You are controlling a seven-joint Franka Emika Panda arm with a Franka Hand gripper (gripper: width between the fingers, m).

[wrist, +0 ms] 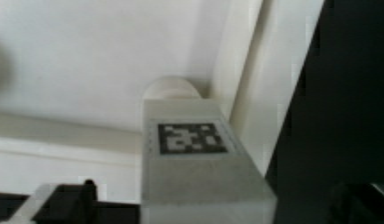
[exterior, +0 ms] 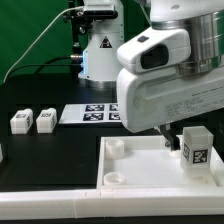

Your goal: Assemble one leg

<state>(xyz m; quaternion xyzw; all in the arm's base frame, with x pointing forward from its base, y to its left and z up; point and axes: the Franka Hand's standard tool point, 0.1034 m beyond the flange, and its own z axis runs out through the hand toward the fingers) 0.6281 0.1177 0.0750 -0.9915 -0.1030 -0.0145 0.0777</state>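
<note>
Leg (exterior: 195,148) upright on slab (exterior: 130,178), 4 o'clock in exterior view. Gripper (wrist: 221,205) fingers spread either side, not touching.

The leg (exterior: 195,147) is white with a black-and-white square tag. The slab (exterior: 140,172) is white too. The desk (exterior: 45,165) is black. The marker board (exterior: 72,115) is white with black-and-white squares on it. The robot arm (exterior: 165,85) is white and grey.
</note>
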